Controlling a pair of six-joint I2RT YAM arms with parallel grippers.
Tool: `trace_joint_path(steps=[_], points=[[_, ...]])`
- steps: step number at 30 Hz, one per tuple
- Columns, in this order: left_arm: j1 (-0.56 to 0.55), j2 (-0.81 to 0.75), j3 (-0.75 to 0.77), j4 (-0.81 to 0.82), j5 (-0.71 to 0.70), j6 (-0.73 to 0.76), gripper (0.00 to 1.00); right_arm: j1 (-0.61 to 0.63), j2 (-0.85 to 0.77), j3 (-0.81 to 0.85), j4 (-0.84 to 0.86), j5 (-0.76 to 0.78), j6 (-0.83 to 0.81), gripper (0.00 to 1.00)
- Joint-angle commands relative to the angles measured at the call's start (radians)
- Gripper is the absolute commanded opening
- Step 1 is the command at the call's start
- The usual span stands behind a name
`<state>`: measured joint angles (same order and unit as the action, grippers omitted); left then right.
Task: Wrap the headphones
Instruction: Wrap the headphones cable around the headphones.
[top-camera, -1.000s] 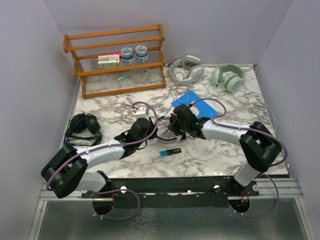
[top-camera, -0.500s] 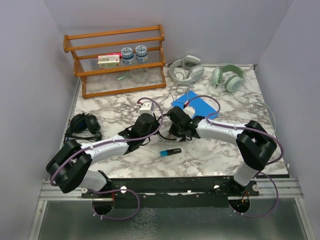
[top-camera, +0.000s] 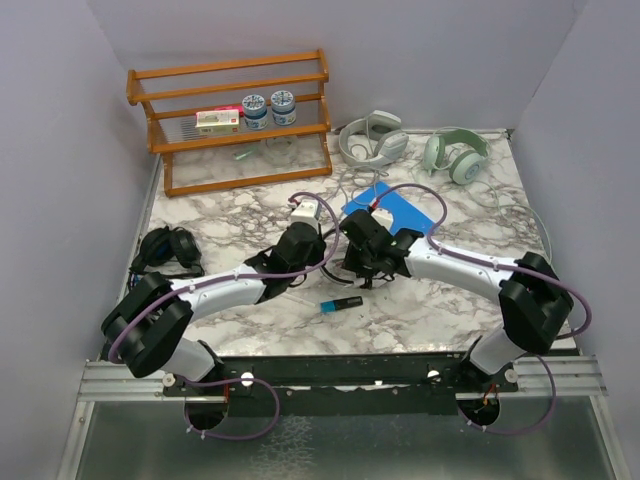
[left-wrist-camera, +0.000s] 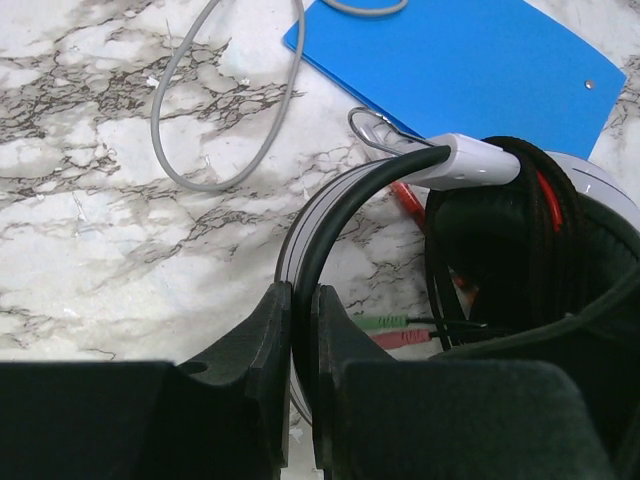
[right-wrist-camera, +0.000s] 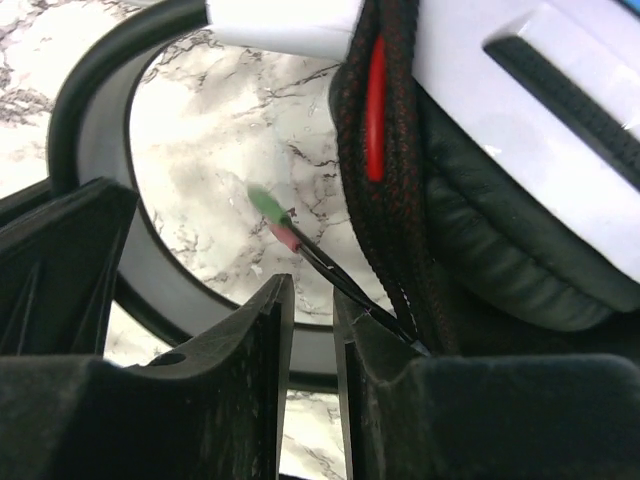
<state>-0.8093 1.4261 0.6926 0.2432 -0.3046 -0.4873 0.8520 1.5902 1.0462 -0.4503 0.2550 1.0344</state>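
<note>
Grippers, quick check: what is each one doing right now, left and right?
Left gripper: closed on the white-and-black headphones, at the headband.
Right gripper: slightly open, nothing seen between its fingers.

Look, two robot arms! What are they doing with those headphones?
They are wrapping up the white-and-black headphones in the middle of the marble table. The left gripper is clamped on the headband. The dark cord is wound around one side of them, and its green and pink plugs hang loose. The right gripper sits right by those plugs, jaws a little apart with nothing between them.
</note>
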Motion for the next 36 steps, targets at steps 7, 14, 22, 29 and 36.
trace_joint_path(steps=[7,14,22,29,36], points=[[-0.009,0.019,0.088,0.012,0.005,0.030,0.00,0.007,-0.071,0.053,-0.104,0.007,-0.060,0.41],[-0.008,0.031,0.116,-0.044,0.039,-0.007,0.00,0.007,-0.081,0.071,-0.073,-0.025,-0.112,0.41],[0.006,0.044,0.082,-0.037,0.097,-0.057,0.00,0.004,-0.034,0.060,0.013,-0.028,-0.326,0.33],[0.062,0.062,0.068,-0.040,0.185,-0.092,0.00,0.005,-0.064,0.004,0.147,-0.168,-0.493,0.31],[0.141,0.027,0.052,-0.055,0.261,-0.124,0.00,0.005,-0.168,0.025,0.169,-0.195,-0.622,0.36]])
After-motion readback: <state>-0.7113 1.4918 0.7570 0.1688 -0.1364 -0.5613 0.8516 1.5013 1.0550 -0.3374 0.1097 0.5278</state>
